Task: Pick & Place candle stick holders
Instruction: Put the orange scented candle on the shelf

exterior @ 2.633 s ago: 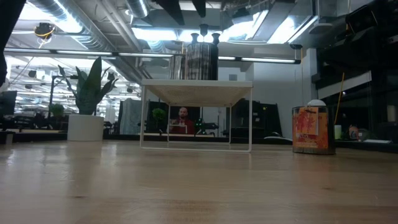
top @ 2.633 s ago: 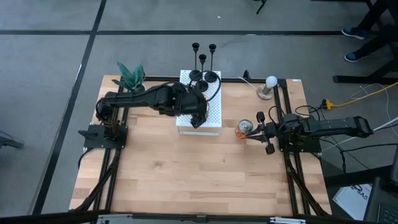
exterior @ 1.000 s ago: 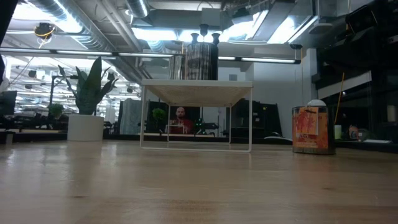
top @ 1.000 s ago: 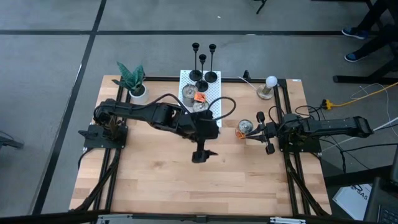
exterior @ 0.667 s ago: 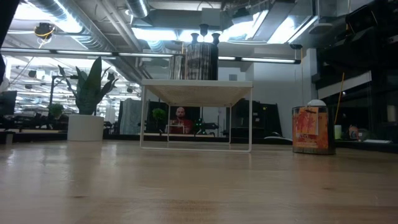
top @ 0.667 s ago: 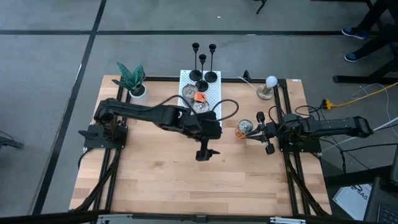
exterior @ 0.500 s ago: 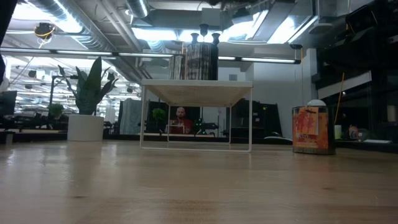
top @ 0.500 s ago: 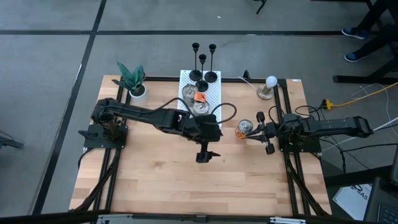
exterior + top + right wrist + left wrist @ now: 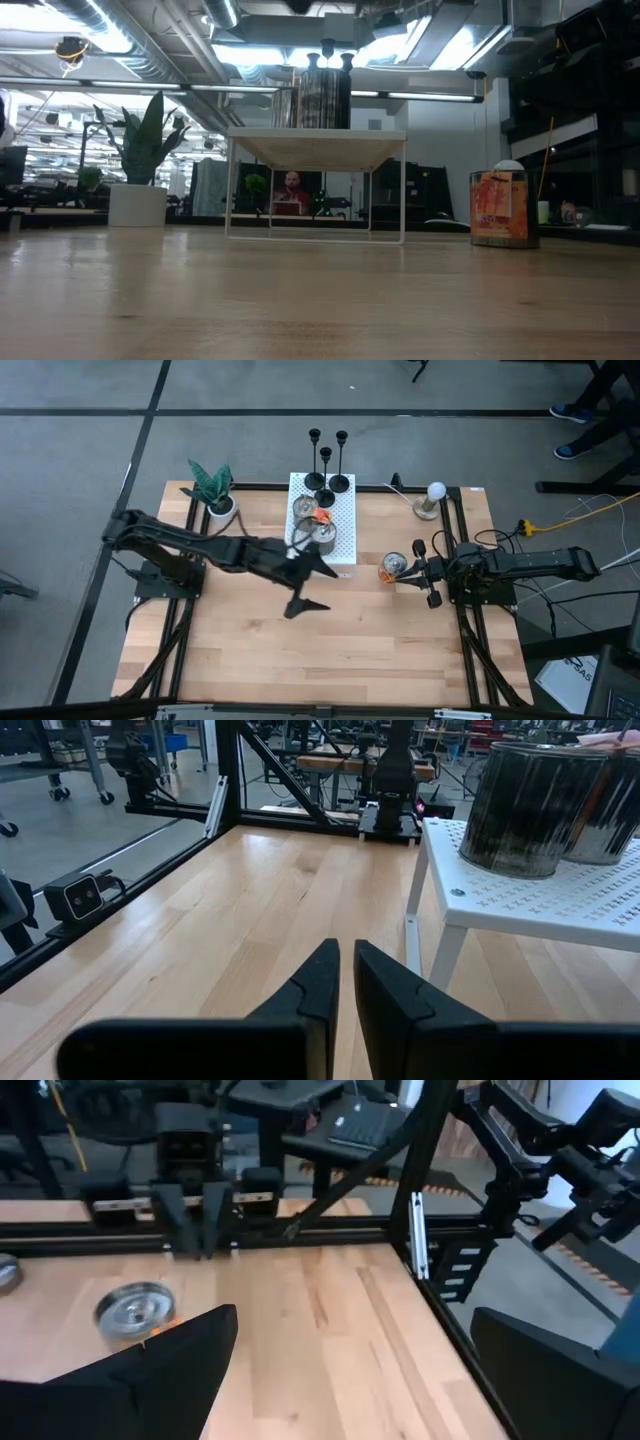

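Three slim black candle stick holders stand on their round bases at the far end of a white perforated stand. Their cup tops peek over two silver tins in the low view. My left gripper hovers open over the table just in front of the stand's near left corner, with nothing between its fingers. My right gripper waits shut at the table's right side, aimed toward the stand.
Two silver tins with an orange tag sit on the stand in front of the holders. An orange can stands beside my right gripper. A white bulb is at the far right, a potted plant at the far left.
My left gripper has drawn back toward the table's near side at about the same height. It has tipped up from pointing steeply down to nearly level, its fingers staying open and empty. The left arm's elbow has swung out to the left.
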### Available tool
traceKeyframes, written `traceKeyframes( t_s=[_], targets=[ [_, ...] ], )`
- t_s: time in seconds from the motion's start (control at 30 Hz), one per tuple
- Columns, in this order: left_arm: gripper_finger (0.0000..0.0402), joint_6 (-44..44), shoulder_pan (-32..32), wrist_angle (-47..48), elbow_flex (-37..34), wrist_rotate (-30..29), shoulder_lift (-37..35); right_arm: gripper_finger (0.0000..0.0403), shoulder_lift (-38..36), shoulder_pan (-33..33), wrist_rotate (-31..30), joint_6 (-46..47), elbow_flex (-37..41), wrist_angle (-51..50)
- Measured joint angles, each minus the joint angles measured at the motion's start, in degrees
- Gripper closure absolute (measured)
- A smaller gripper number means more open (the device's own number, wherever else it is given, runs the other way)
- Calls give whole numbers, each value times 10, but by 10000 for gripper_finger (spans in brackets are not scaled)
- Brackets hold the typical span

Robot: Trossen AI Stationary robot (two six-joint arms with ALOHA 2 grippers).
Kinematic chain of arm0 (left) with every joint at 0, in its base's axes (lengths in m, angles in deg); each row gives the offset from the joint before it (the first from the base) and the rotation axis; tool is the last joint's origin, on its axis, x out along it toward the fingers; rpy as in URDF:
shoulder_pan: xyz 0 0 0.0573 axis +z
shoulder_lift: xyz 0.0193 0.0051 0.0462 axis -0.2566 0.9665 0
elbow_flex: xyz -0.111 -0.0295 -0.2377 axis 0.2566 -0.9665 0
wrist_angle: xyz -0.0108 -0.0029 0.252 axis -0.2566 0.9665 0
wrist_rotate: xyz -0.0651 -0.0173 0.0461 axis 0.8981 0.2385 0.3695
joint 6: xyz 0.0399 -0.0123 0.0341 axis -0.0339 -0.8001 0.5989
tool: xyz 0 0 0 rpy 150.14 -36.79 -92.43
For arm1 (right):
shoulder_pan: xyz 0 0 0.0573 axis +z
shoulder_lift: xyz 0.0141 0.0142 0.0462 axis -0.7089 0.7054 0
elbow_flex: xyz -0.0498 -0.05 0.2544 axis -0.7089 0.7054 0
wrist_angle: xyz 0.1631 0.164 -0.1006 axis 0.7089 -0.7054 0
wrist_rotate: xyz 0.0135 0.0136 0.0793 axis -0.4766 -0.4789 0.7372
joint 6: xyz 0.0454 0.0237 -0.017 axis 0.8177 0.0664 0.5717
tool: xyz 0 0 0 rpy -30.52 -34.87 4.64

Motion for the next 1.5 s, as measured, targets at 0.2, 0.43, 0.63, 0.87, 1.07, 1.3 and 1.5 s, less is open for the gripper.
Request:
traceKeyframes(
  t_s=[0.2,0.43,0.63,0.87,1.07,1.3,1.5],
  targets=[
    [2,-21,0,-79,-131,-37,-93,363,0,0,0,0,0,1],
    [2,-42,0,-94,-249,-102,-193,363,0,0,0,0,0,1],
    [1,-45,1,-108,-346,-104,-280,363,0,0,0,0,0,1],
    [1,-61,1,-170,-469,-120,-369,363,0,0,0,0,0,1],
    [1,-66,1,-185,-562,-167,-433,363,0,0,0,0,0,1],
    [1,-72,1,-186,-626,-205,-489,363,0,0,0,0,0,1],
    [1,-60,1,-184,-643,-202,-523,363,0,0,0,0,0,1]
  ],
)
